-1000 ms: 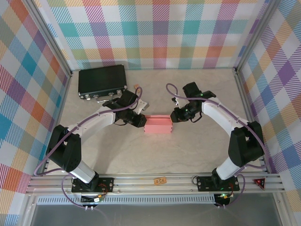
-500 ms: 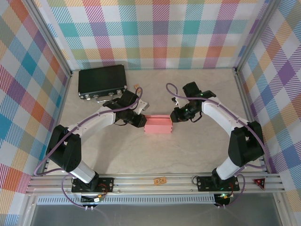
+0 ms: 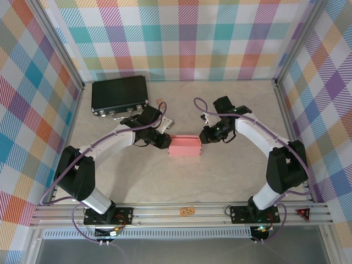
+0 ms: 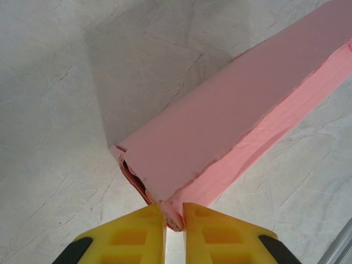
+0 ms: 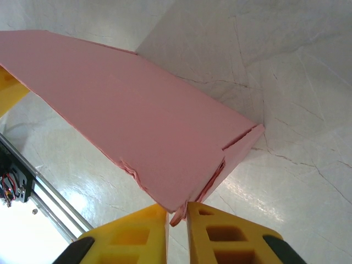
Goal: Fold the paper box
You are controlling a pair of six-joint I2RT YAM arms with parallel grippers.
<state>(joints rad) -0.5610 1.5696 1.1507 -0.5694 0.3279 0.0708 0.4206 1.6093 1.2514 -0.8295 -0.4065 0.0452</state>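
Near edge: alu rail [image 3: 165,212] w/ both arm bases bolted on, plus a tan tag [image 3: 187,210] sitting on it, too small to read. The table [image 3: 220,176] is pale, marbled stone-look, w/ plenty of bare room in front of the arms and off to the right.

Mid-table sits the paper box [image 3: 185,146]: salmon-pink thin card, long shallow rectangular shape, plain. The left gripper [image 4: 174,212] has its yellow fingers nearly together, pinching the box's left-end corner. Card edges look a bit ragged there, and the end flap gapes dark inside. The right gripper [image 5: 177,212] is the same deal, tips narrow w/ the right-end corner nipped btwn them, and a slit shows along the flap seam. In the left wrist view the box's far end is cut off.

Far left corner: black hard case [image 3: 120,94], ribbed top, metal latches in front, tight against the side frame. A tiny tan block [image 3: 160,104] is near it. Plaid walls [image 3: 187,38] close in on 3 sides.
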